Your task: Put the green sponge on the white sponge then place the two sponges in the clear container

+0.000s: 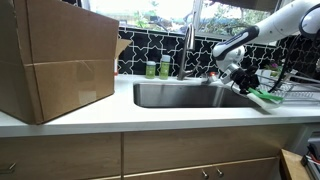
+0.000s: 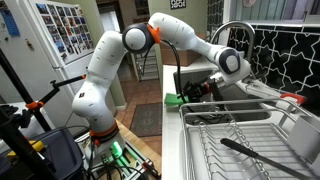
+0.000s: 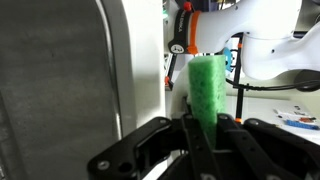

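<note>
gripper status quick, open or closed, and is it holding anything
gripper: closed, holding the green sponge between its fingers.

The green sponge's (image 3: 208, 85) lower end is hidden inside the gripper (image 3: 205, 124).

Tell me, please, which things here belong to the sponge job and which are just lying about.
For the job: green sponge; gripper, shut on it.
Lying about: cardboard box; two green bottles; faucet; dish rack.
</note>
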